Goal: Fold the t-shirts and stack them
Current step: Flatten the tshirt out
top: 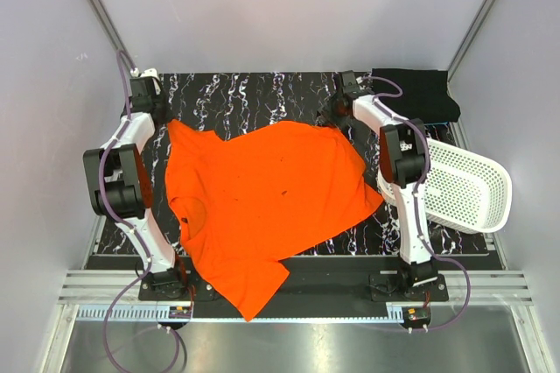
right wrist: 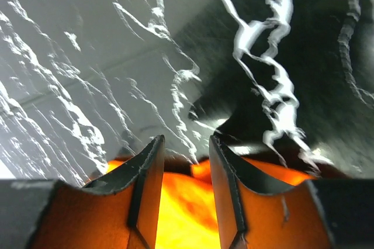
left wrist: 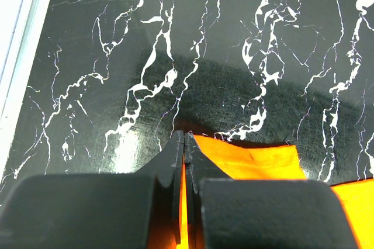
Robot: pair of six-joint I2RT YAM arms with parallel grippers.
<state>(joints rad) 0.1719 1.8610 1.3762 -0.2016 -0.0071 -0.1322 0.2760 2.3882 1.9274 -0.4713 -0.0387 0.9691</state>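
One orange shirt (top: 262,198) lies spread at centre, long axis roughly 9-to-3 o'clock; black shirt (top: 416,93) sits folded at 1 o'clock. Left gripper (left wrist: 184,138) pinches the 11 o'clock corner. Right gripper (right wrist: 186,141), fingers spread, sits over the 1 o'clock corner. The fold probably goes toward 6.

Robot lab cell, white walls (top: 289,5), aluminium rails (top: 289,285)

The orange t-shirt (top: 262,207) sprawls across the worktop (top: 245,97), spilling over its near edge; the black t-shirt (top: 420,93) lies folded in the far right corner.
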